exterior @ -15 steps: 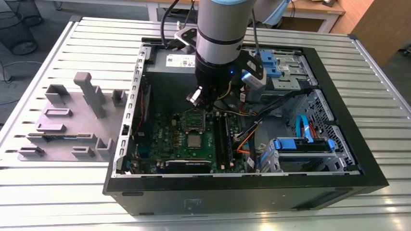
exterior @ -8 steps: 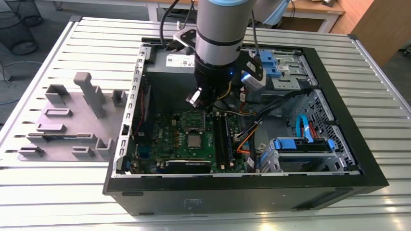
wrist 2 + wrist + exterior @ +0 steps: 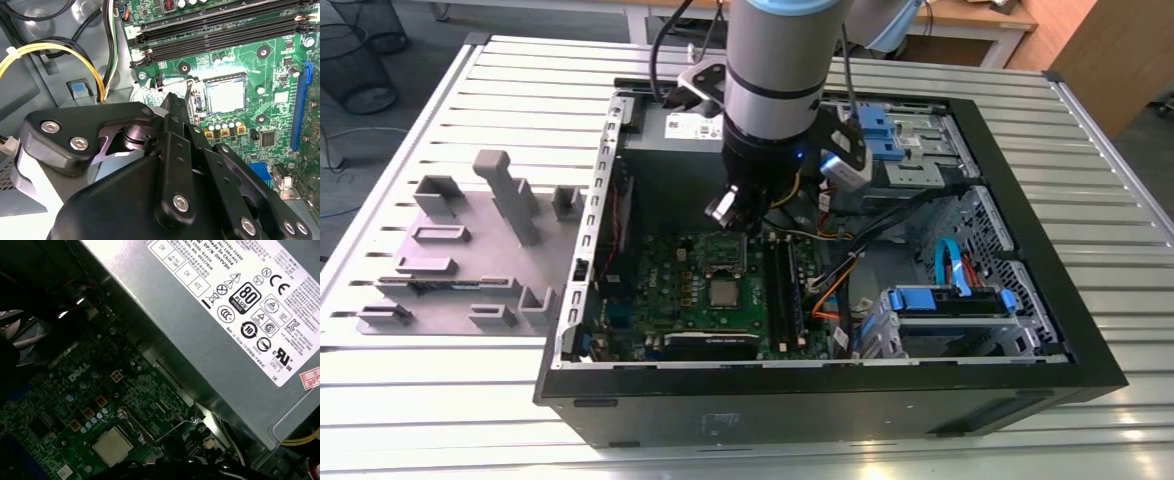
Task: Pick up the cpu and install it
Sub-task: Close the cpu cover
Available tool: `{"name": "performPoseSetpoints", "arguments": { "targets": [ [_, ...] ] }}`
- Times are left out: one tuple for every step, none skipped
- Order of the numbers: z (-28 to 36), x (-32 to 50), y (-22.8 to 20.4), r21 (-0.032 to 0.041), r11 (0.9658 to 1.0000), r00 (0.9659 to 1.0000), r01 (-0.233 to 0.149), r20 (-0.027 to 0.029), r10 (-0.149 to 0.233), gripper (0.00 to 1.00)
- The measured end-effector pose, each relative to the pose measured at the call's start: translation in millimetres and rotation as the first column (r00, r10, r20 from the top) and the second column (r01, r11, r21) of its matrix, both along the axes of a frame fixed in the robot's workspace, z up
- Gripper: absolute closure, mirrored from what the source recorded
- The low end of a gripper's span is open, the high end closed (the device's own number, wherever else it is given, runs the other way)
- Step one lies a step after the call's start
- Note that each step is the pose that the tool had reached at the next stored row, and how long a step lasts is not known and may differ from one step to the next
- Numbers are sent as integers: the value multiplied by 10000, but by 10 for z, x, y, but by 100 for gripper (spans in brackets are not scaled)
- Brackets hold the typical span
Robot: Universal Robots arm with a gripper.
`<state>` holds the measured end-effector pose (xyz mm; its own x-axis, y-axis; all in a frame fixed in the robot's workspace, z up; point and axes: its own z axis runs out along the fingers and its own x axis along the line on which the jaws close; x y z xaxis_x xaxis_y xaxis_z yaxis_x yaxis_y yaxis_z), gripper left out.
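The cpu (image 3: 722, 291), a small pale silver square, lies flat in the socket on the green motherboard (image 3: 678, 300) inside the open PC case. It shows in both wrist views (image 3: 226, 96) (image 3: 111, 446). The dark socket frame (image 3: 724, 252) stands tilted open just behind it. My gripper (image 3: 724, 212) hangs above the board, a little behind the socket and apart from the chip. In the second wrist view the gripper (image 3: 172, 100) has its black fingers drawn together to one tip, shut, with nothing visible between them.
The grey power supply (image 3: 225, 305) sits close behind the arm. Black memory slots (image 3: 220, 30) and yellow and black cables (image 3: 60, 50) flank the socket. Drive cages with blue clips (image 3: 947, 300) sit in the case's right side. Grey holder blocks (image 3: 467, 250) stand outside on the exterior view's left.
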<state>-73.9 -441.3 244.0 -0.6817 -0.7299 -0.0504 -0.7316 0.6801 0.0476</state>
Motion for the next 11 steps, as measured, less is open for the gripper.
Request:
{"name": "performPoseSetpoints", "arguments": {
  "targets": [
    [0, -2, -5, 0, 10000, 10000, -11, 1, 11, 89],
    [0, -4, -9, 0, 10000, 10000, -21, 2, 21, 89],
    [0, -6, -13, 0, 10000, 10000, -32, 2, 32, 89],
    [0, -8, -17, 0, 10000, 10000, -43, 6, 43, 89],
    [0, -15, -21, 0, 10000, 10000, -54, 12, 54, 89],
    [0, -20, -25, 1, 10000, 10000, -63, 18, 63, 89],
    [0, -24, -29, 0, 10000, 10000, -73, 22, 73, 89],
    [0, -26, -32, 0, 10000, 10000, -85, 24, 85, 89],
    [0, -29, -36, 0, 10000, 10000, -95, 26, 95, 89],
    [0, -30, -39, 0, 9999, 9999, -106, 27, 106, 89],
    [0, -31, -40, 0, 9999, 9999, -116, 27, 116, 89]
  ]
}}
